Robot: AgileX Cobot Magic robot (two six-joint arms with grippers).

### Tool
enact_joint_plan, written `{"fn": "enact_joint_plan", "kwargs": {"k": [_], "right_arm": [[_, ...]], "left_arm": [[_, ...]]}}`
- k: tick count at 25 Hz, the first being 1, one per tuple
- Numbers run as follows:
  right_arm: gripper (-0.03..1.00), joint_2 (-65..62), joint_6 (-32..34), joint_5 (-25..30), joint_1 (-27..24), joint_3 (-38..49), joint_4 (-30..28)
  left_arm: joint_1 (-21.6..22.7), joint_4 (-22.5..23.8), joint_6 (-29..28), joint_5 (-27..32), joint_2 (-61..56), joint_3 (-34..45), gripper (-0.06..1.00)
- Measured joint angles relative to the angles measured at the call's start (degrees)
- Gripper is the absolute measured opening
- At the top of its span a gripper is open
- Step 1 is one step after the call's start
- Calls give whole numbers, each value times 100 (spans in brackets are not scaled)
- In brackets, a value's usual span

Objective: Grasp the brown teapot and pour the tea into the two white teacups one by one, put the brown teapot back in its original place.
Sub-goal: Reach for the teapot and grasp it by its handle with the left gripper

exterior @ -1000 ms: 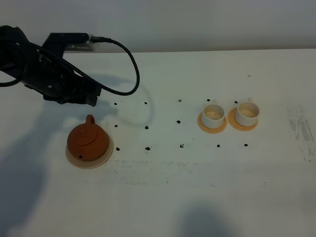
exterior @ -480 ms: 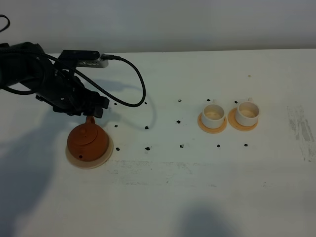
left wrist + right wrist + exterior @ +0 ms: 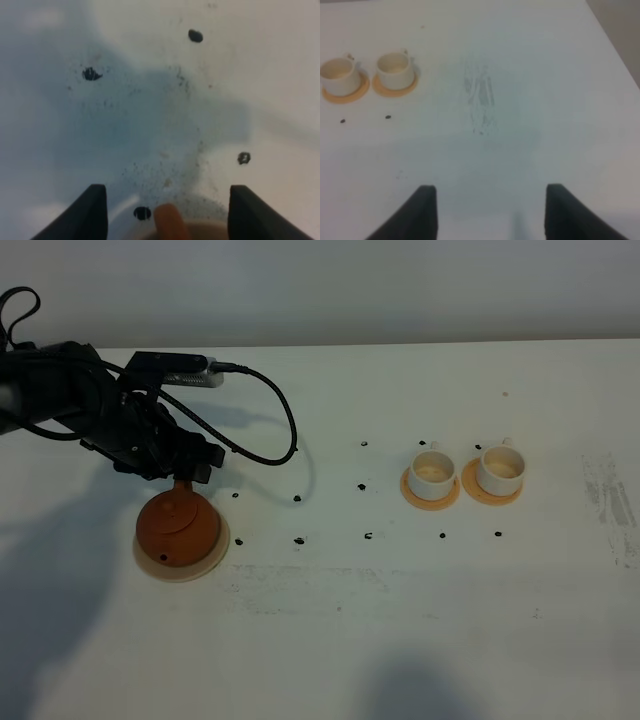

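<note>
The brown teapot point(image 3: 177, 525) sits on its pale beige coaster point(image 3: 213, 556) at the left of the table. My left gripper point(image 3: 187, 476) hangs over the teapot's far side, where the loop handle is. In the left wrist view the gripper point(image 3: 167, 190) is open, with the orange-brown handle point(image 3: 170, 226) between its two dark fingers point(image 3: 95, 212). The two white teacups point(image 3: 432, 468) point(image 3: 500, 468) stand on orange-tan saucers at the right, and also show in the right wrist view point(image 3: 339, 72) point(image 3: 395, 67). My right gripper point(image 3: 490, 195) is open and empty over bare table. No tea is visible.
A black cable point(image 3: 270, 410) loops from the left arm over the table behind the teapot. Small black dots point(image 3: 298, 499) mark the white table between teapot and cups. A scuffed patch point(image 3: 612, 505) lies near the right edge.
My left arm has moved right and toward the front. Its open gripper now covers the teapot's handle, which showed clear of it before. Teapot and cups have not moved.
</note>
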Motion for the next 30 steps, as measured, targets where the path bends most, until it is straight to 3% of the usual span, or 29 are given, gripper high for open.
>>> {"fn": "enact_joint_plan", "kwargs": {"k": [30], "right_arm": [[46,0,0,0,0,4,0]], "left_arm": [[16,651,709,-83,34,-5,51]]}}
